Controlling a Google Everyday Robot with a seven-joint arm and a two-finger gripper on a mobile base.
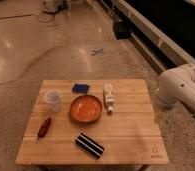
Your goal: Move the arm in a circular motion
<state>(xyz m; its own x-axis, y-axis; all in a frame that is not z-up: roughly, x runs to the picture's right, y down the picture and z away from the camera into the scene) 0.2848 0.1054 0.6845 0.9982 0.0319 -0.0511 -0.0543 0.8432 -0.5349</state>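
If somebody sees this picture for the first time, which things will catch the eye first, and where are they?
The orange bowl stands out most, in the middle of the wooden table. Next is the glossy white arm at the right edge, beside the table; its gripper is out of view. A blue cross mark on the floor behind the table also draws the eye.

a wooden table point(131, 135) stands on speckled glossy floor point(21, 45) near a dark wall point(166, 20).
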